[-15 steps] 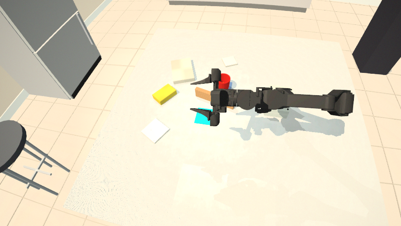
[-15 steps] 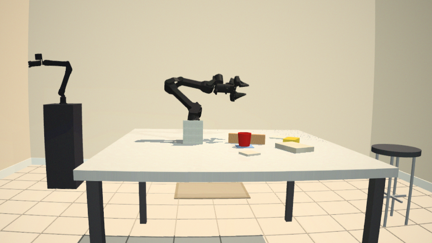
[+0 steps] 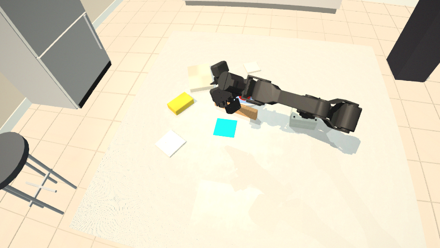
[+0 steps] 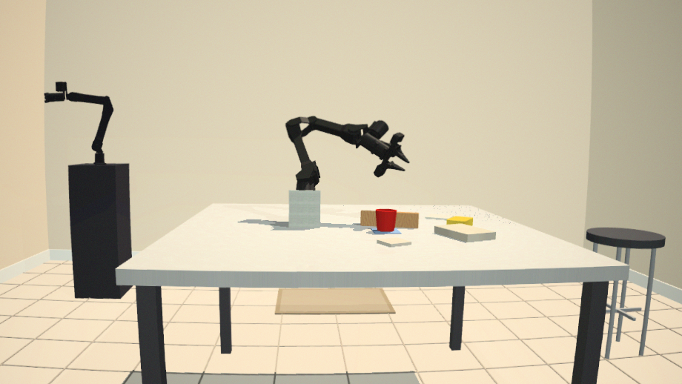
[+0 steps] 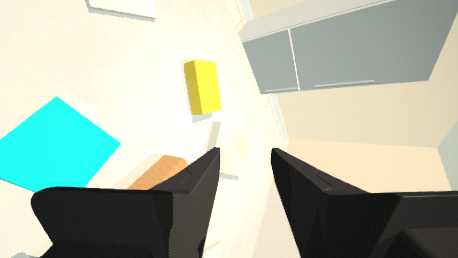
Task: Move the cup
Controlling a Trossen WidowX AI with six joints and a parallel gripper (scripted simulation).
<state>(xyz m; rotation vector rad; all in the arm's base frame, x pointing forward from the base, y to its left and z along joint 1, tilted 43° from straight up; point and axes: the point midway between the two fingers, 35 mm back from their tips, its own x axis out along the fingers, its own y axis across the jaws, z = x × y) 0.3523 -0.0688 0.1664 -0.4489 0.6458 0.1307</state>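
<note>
The red cup (image 3: 248,97) (image 4: 385,219) stands upright on a blue pad (image 3: 242,101) (image 4: 387,231), below my raised arm, on the pale table (image 3: 307,185) (image 4: 372,278). I can't see its marbles. My gripper (image 3: 222,92) (image 4: 406,166) (image 5: 245,154) is in the air above the table, its fingers partly spread with nothing between them. A wooden block (image 3: 249,111) (image 4: 407,219) (image 5: 167,167) stands just beside the cup, and past it the cyan pad (image 3: 225,128) (image 5: 57,145) lies flat. The yellow block (image 3: 180,103) (image 4: 459,220) (image 5: 204,87) rests farther out, near a thick cream slab (image 3: 200,76) (image 4: 463,233). Around the table runs a floor of beige tiles (image 3: 138,18) (image 4: 314,329); a dark-topped stool (image 3: 10,157) (image 4: 625,235) and a grey cabinet (image 3: 71,49) (image 5: 345,50) stand there, and a second arm (image 4: 104,118) tops a black pedestal (image 4: 97,228).
</note>
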